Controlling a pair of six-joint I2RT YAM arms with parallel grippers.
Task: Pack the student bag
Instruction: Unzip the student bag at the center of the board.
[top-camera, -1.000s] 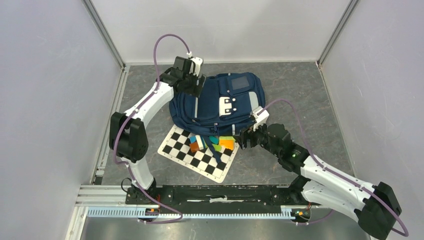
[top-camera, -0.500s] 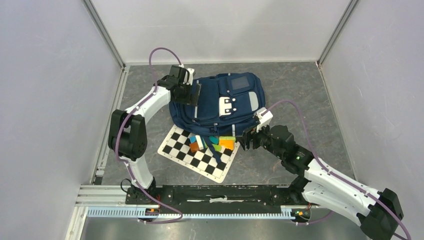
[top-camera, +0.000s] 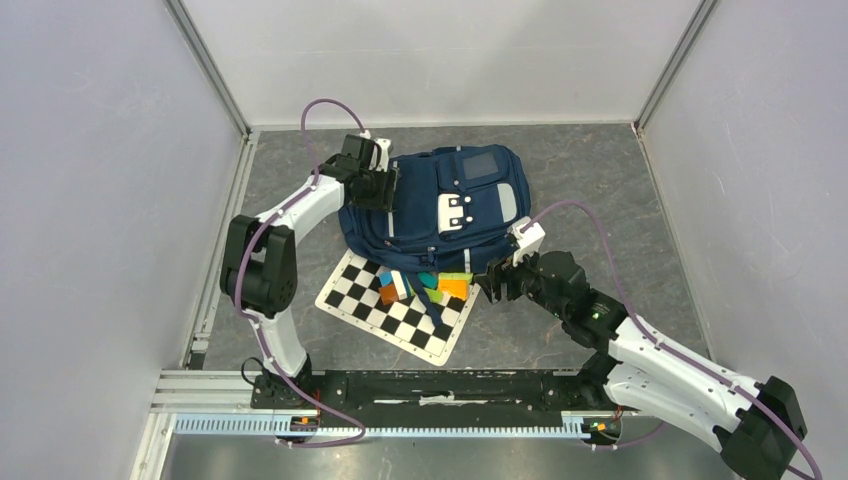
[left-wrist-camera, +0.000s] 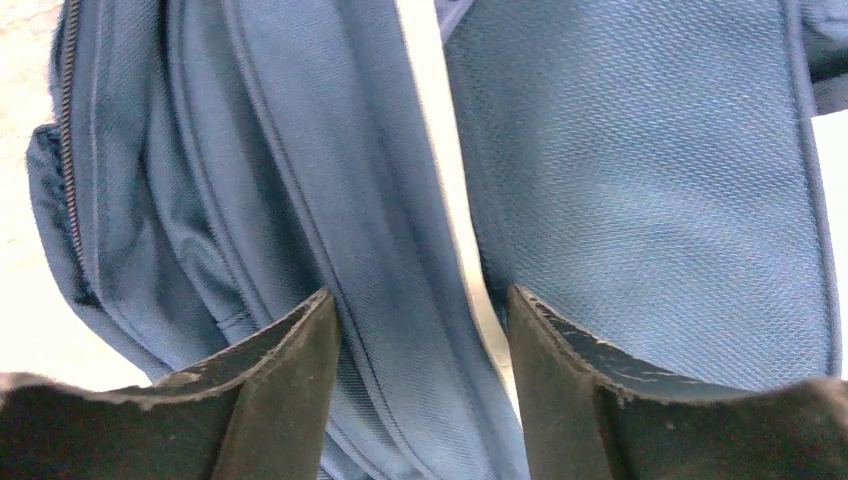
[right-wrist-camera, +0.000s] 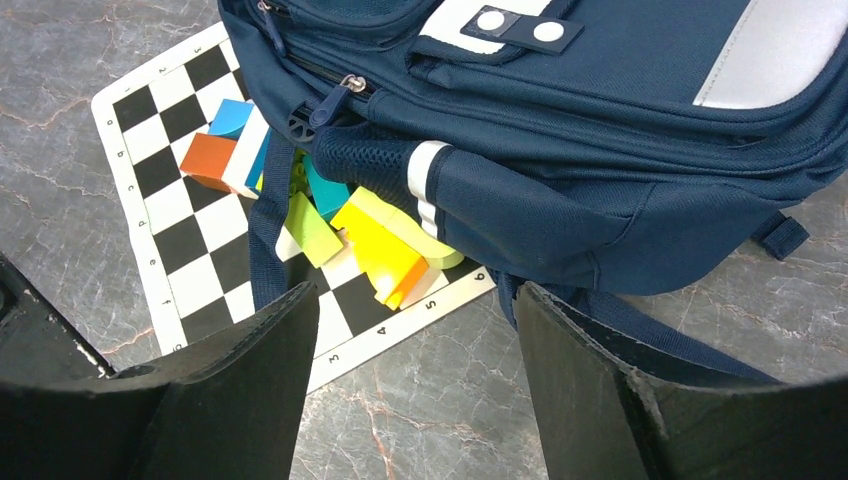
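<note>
Lying flat on the grey desk (top-camera: 620, 190), the student bag (top-camera: 440, 205) overlaps a checkerboard mat (top-camera: 362, 300). Coloured blocks (top-camera: 428, 285) sit on the mat, outside the bag, against its mesh pocket (right-wrist-camera: 372, 160). The left gripper (top-camera: 382, 188) is parted over the bag's left seam. The right gripper (top-camera: 488, 285) gapes empty near the blocks.

Checkerboard mat (top-camera: 380, 312) flat on grey marbled tabletop (top-camera: 600, 180). Pile of coloured blocks (top-camera: 452, 287) on its far edge: orange, blue, teal, green, yellow.

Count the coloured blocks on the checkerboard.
At least 7 distinguishable: blue block, orange block, white block, teal block, two green blocks and yellow block, clustered at the student bag's edge; others may hide underneath.
</note>
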